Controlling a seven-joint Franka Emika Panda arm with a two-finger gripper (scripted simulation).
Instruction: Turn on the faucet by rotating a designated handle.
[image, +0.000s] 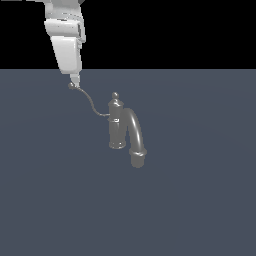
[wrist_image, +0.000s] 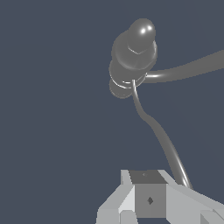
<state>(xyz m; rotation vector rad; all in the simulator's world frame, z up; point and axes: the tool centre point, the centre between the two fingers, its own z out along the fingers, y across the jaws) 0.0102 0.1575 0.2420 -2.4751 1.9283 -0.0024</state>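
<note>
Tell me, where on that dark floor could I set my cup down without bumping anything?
The dark blue-grey floor is bare in front of the small grey metal faucet and to the exterior view's right of its thick arched spout. It is crowded where the thin curved wire handle meets the white robot gripper.

Grey metallic faucet (image: 118, 125) and handle (image: 90, 102), white claw (image: 74, 83), slate-blue floor (image: 200, 200)
</note>
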